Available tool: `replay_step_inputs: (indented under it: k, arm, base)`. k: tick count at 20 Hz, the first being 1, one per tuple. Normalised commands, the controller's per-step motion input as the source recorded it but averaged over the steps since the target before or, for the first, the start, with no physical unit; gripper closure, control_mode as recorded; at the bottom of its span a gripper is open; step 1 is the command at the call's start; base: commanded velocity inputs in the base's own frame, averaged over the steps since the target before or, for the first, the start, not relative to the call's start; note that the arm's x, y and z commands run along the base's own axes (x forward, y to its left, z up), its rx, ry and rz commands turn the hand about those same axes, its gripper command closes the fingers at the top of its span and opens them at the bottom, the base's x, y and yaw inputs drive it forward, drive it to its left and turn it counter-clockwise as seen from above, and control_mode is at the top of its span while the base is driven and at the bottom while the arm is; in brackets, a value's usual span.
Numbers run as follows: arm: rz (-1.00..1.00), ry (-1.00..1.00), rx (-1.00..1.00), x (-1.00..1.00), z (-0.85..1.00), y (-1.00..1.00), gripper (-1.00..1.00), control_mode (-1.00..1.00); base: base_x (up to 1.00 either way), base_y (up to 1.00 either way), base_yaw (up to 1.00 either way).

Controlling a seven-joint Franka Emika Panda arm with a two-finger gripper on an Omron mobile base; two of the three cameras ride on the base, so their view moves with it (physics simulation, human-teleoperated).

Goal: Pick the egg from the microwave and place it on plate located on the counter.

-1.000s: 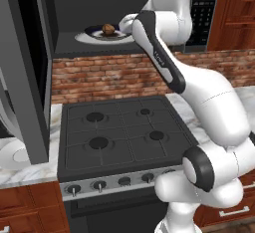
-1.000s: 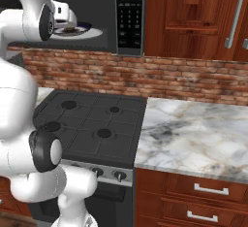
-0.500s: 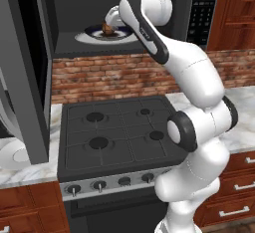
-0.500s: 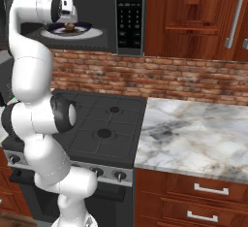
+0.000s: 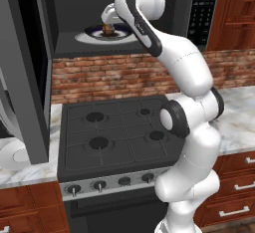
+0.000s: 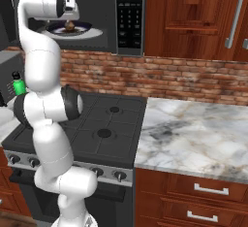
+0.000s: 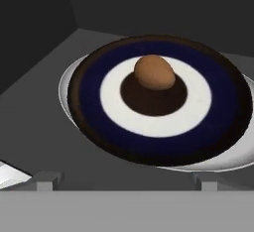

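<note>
The brown egg (image 7: 154, 72) lies in the dark centre of a dish with a blue and white rim (image 7: 99, 127), on the white turntable (image 7: 66, 85) inside the open microwave (image 5: 203, 9). My gripper (image 7: 126, 181) is open, its tips spread wide, and the egg sits ahead of them, untouched. In the left base view the gripper (image 5: 106, 23) hovers just above the egg (image 5: 106, 29). The right base view shows the same, gripper (image 6: 71, 20) over egg (image 6: 70, 25). The white plate (image 5: 11, 153) rests on the counter (image 5: 236, 110) at far left, partly hidden by the microwave door (image 5: 25, 67).
A black stove top (image 5: 114, 127) lies below the microwave, in front of a brick wall. Marble counter (image 6: 193, 134) stretches to its right over wooden drawers. A green bottle (image 6: 18, 84) stands at the left. The open door hangs over the stove's left side.
The arm has swung further into the microwave, and the hand has moved left from beside the dish to just above the egg. The egg and dish have not moved.
</note>
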Motion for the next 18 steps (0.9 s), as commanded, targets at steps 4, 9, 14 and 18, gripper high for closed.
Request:
replay_step_inputs:
  k: [4, 9, 14, 18]
  arm:
    - [0.00, -0.12, 0.00, 0.24, -0.25, 0.00, -1.00, -1.00]
    - [0.00, -0.11, 0.00, 0.31, -0.29, 0.00, -1.00, -1.00]
    - [0.00, -0.11, 0.01, 0.33, -0.22, 0.00, -1.00, -1.00]
    - [0.00, -0.02, 0.03, 0.34, -0.01, 0.00, -1.00, -1.00]
  base:
    - [0.00, 0.00, 0.00]
    - [0.00, 0.00, 0.00]
    - [0.00, 0.00, 0.00]
    - [0.00, 0.00, 0.00]
